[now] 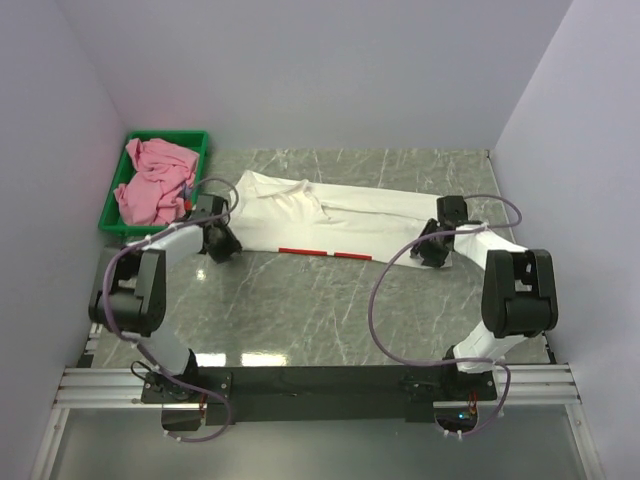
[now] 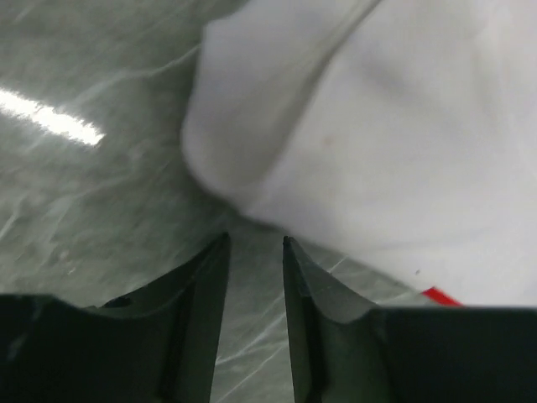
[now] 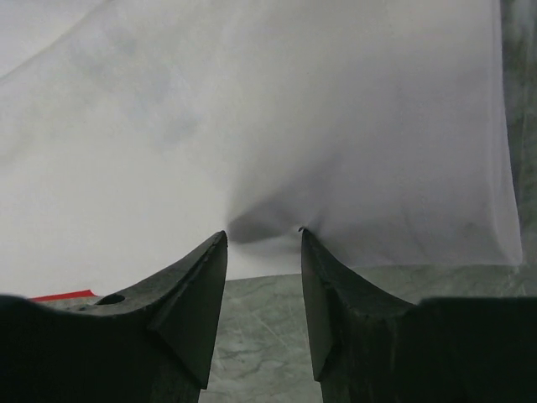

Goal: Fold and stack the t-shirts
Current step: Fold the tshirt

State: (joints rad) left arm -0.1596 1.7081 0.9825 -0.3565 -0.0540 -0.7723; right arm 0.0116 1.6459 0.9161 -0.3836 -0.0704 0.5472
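Fold grasp on the white shirt [image 1: 340, 215]: right jaws parted at its near edge, left jaws open and empty. Left likely needs to bite cloth next.

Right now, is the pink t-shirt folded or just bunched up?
Bunched up: the pink t-shirt sits in a rumpled heap in the green tray, with no flat folds showing.

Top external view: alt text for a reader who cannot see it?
A large white fabric t-shirt, folded into a long strip with a red print edge, lies across a grey marbled table. The left arm has its jaws at the left end, the right arm at the right. A crumpled pink fabric shirt fills a green plastic tray at back left.
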